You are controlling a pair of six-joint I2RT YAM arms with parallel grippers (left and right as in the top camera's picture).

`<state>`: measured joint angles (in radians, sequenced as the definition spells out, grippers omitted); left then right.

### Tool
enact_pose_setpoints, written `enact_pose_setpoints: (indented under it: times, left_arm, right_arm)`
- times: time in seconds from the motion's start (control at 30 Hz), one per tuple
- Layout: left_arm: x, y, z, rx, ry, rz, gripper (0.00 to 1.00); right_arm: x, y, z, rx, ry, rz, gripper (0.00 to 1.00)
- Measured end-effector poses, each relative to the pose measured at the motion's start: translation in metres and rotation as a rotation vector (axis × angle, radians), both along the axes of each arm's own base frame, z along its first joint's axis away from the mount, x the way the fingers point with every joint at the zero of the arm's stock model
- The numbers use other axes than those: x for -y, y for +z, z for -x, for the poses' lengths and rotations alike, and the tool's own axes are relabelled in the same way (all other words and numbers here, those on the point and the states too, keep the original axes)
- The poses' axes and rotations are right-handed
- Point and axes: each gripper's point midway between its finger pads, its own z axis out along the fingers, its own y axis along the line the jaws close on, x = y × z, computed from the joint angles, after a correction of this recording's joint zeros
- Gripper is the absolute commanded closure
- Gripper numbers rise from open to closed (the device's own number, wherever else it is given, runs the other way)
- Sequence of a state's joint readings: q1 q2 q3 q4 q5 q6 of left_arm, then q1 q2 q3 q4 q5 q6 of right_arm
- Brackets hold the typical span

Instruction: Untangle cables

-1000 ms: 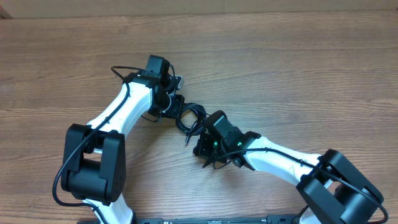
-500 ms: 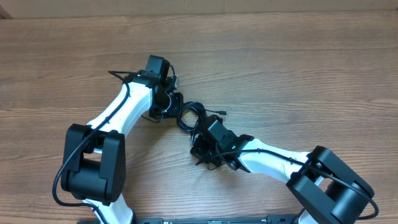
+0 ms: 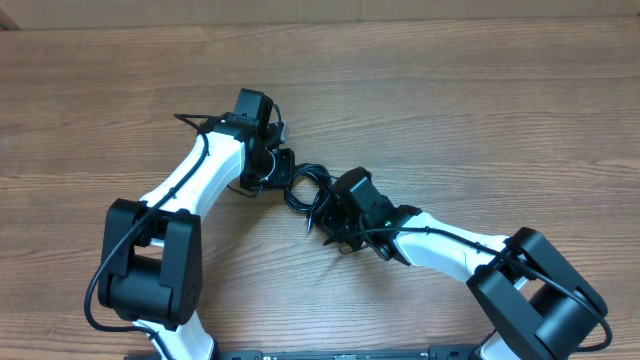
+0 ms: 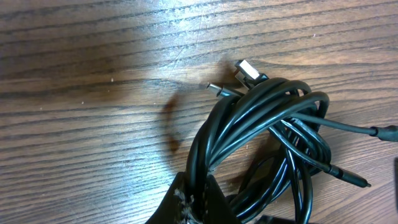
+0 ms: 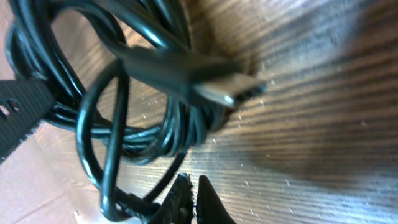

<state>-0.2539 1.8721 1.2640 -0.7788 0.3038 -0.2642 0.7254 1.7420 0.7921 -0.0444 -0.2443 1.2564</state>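
Cables (image 3: pixel 303 186) lie bundled on the counter (image 3: pixel 480 110), a dark tangle from overhead. The left wrist view resolves silver plugs (image 4: pixel 247 68) and my left claw (image 4: pixel 194 200) shut at the loops. My right claw (image 5: pixel 188 198) is pressed together, nearer the bundle than a second ago. Whether it grips a cord is unclear.

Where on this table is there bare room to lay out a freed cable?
Free: the far strip of the table beyond the cables, and the wood left of the left arm. Crowded: the middle, where the left gripper and right gripper meet at the cables, and the near edge, filled by the arm bases.
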Motion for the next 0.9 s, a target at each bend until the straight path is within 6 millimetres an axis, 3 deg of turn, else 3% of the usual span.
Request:
enact_pose_setpoints:
  times: [0.2,0.33,0.9]
  left_arm:
    - [0.000,0.000,0.000,0.000,0.000,0.000,0.96]
    - [0.000,0.000,0.000,0.000,0.000,0.000,0.96]
    - [0.000,0.000,0.001,-0.003,0.001,-0.001,0.96]
  right_arm:
    - [-0.003,-0.004,0.027,-0.124,0.070,-0.028,0.96]
    - [-0.007,-0.002,0.033,-0.146,0.094,-0.053,0.96]
    - [-0.009,-0.001,0.025,-0.089,0.077,-0.038,0.96]
